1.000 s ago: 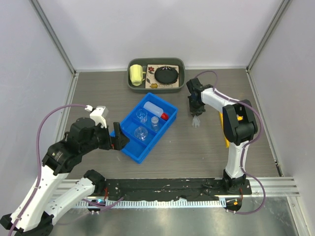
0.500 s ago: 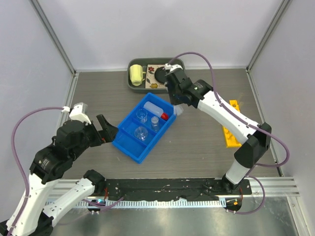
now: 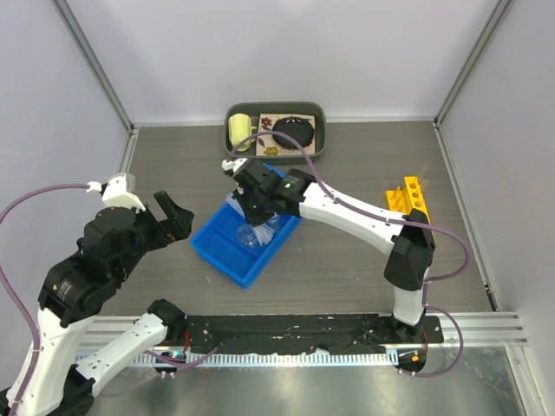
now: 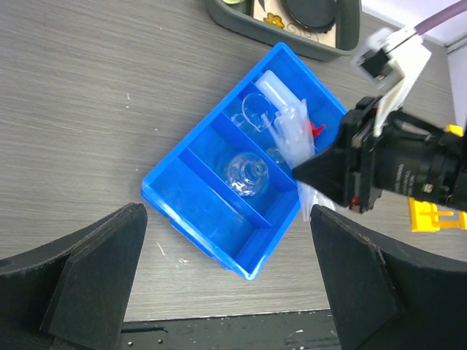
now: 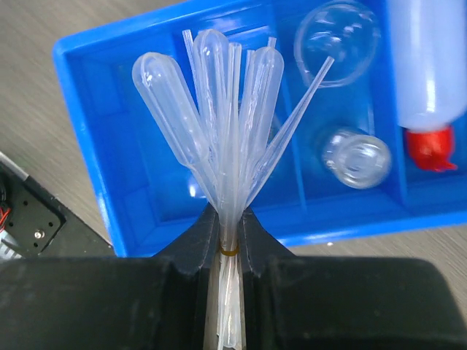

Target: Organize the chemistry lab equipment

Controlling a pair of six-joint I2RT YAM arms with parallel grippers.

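My right gripper (image 3: 248, 211) is shut on a bundle of clear pipettes (image 5: 232, 124) tied with a rubber band. It holds them over the blue divided bin (image 3: 227, 260). The bin (image 5: 87, 109) holds a round clear beaker (image 5: 337, 40), a small glass flask (image 5: 357, 159) and the white red-capped squeeze bottle (image 5: 427, 65). The left wrist view shows the bin (image 4: 191, 197) with a flask (image 4: 246, 173) in its middle compartment. My left gripper (image 3: 171, 222) is open and empty, left of the bin and above the table. The yellow tube rack (image 3: 408, 198) stands at the right.
A grey-green tray (image 3: 319, 113) at the back holds a yellow mug (image 3: 238, 132) and a round black disc (image 3: 293, 132). The right arm stretches across the table from its base to the bin. Grey walls close the left, back and right sides.
My right arm has swung from the right side of the table leftward over the blue bin, carrying the pipettes. My left gripper has drawn back from the bin's left edge, up and to the left.
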